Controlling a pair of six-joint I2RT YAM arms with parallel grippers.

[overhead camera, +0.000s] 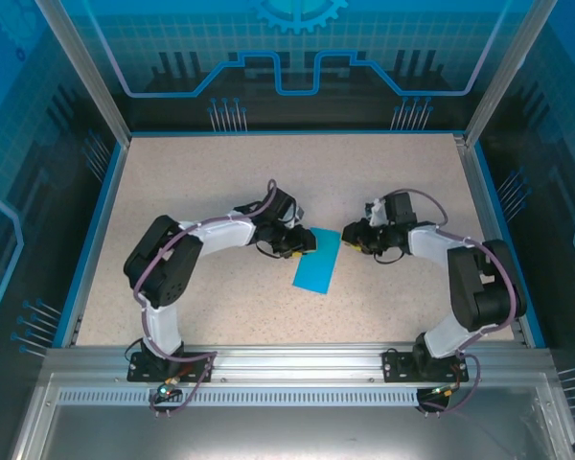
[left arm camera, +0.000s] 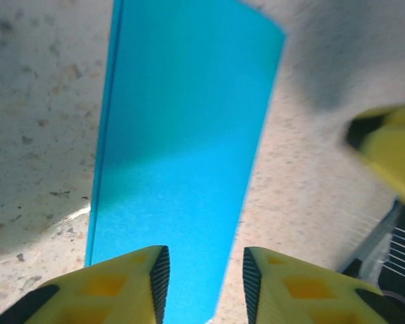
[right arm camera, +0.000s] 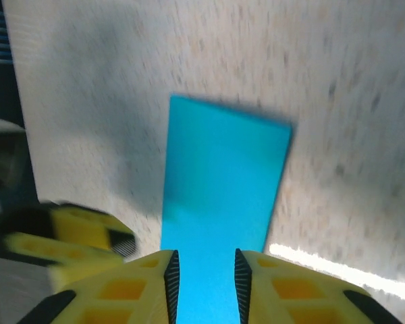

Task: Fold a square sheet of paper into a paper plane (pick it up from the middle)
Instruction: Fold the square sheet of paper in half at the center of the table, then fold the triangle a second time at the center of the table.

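Observation:
The square sheet of paper [overhead camera: 318, 261] lies flat on the speckled table as a long teal-blue rectangle, with a doubled edge along one long side [left arm camera: 182, 155]. My left gripper [overhead camera: 305, 241] hovers at its far end from the left, open, the paper showing under the gap between its jaws [left arm camera: 204, 270]. From the right, my right gripper [overhead camera: 350, 237] is at the same end and also open, with the paper [right arm camera: 223, 182] running below its gap [right arm camera: 202, 273]. The two grippers are close together: each wrist view catches the other's yellow finger [left arm camera: 385, 145] [right arm camera: 74, 236].
The table [overhead camera: 201, 172] is bordered by a blue rim and metal frame posts [overhead camera: 86, 72]. Bare tabletop lies behind and to both sides of the arms. An aluminium rail [overhead camera: 297, 359] carries both arm bases at the near edge.

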